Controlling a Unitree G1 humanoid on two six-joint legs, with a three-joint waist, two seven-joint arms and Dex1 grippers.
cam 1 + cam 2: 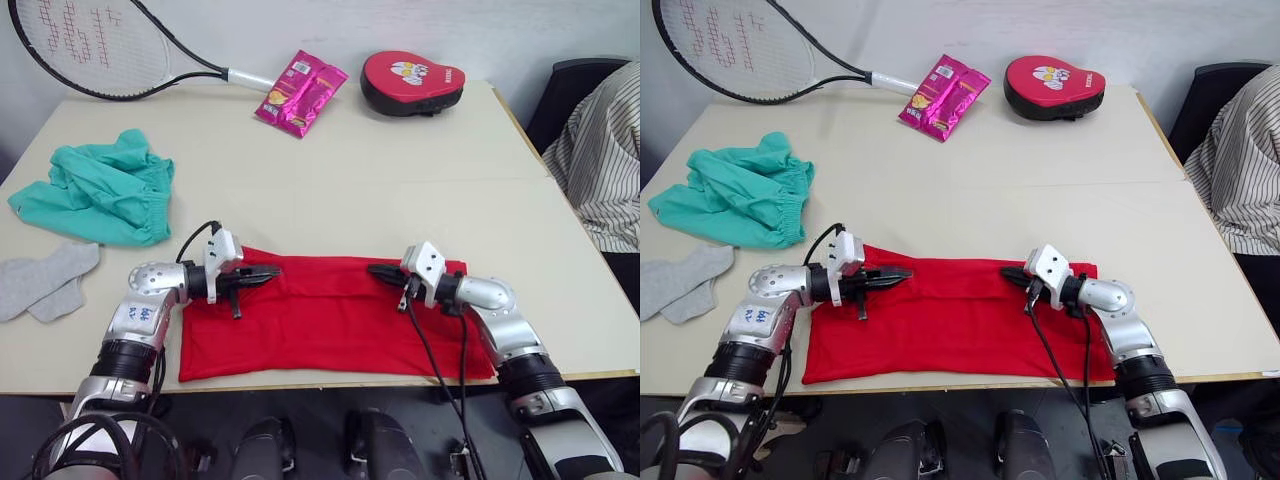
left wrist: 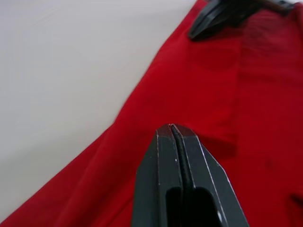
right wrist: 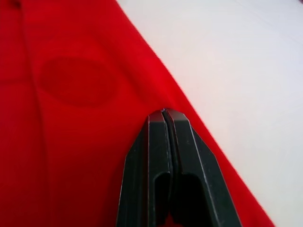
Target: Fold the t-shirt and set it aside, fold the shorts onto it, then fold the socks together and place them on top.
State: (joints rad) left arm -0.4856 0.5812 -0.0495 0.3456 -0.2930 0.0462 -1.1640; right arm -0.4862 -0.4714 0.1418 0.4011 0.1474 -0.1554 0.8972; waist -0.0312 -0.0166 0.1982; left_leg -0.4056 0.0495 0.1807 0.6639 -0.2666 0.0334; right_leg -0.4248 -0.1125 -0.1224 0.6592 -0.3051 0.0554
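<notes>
The red t-shirt (image 1: 330, 320) lies folded into a wide rectangle at the table's front edge. My left gripper (image 1: 272, 271) is shut, lying low over the shirt's far left part and pointing right. My right gripper (image 1: 375, 269) is also shut, over the far right part and pointing left. In the wrist views the left fingertips (image 2: 163, 135) and right fingertips (image 3: 156, 118) are closed on the red cloth, pinching it. The teal-green shorts (image 1: 100, 190) lie bunched at the left. The grey socks (image 1: 45, 280) lie side by side at the left edge, in front of the shorts.
A tennis racket (image 1: 90, 45) lies at the back left. A pink snack packet (image 1: 300, 92) and a red padded mitt (image 1: 412, 82) sit at the back middle. A person in a striped shirt (image 1: 600, 150) is at the table's right side.
</notes>
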